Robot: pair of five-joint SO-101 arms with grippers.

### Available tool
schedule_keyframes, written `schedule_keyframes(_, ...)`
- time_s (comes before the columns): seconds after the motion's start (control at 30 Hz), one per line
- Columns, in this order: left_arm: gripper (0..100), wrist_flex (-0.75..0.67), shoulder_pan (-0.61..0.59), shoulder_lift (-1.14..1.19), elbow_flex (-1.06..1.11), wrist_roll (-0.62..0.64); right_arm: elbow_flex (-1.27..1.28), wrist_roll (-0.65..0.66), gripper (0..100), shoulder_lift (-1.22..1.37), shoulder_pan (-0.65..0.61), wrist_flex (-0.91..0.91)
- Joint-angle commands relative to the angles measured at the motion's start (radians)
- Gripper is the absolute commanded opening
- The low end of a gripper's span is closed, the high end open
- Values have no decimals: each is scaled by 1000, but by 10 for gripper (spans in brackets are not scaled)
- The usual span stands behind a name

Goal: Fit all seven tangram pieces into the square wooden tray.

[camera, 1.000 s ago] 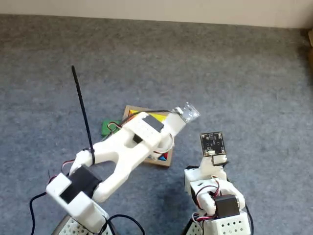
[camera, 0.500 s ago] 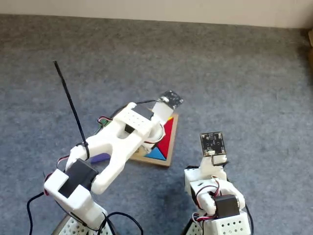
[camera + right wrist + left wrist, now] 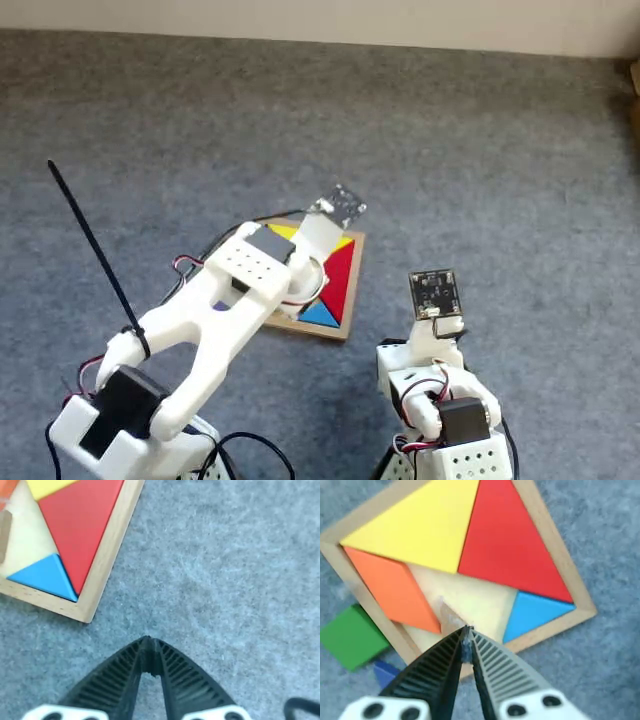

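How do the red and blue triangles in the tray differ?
The red triangle is far larger than the blue triangle. Red runs along one side of the wooden tray; blue fills just a corner. Both lie flat in the tray, touching along an edge.

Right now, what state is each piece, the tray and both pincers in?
Tray: partly filled, middle bare.
Yellow triangle: in tray.
Red triangle: in tray.
Orange parallelogram: in tray.
Blue triangle: in tray.
Green square: outside, on carpet.
Dark blue piece: outside, on carpet.
Left pincer: shut, over tray.
Right pincer: shut, over carpet.
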Motion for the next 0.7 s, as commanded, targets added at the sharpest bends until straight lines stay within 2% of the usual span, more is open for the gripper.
schedule_keyframes(0.0, 7, -2, -5, -44, 25, 12, 113, 9, 10, -18, -10, 4)
schedule_keyframes(0.47, 7, -34, -53, -38, 33, 14, 113, 9, 10, -18, -10, 4)
schedule_keyframes(0.67, 7, -60, -42, 113, -12, 14, 113, 9, 10, -18, -10, 4)
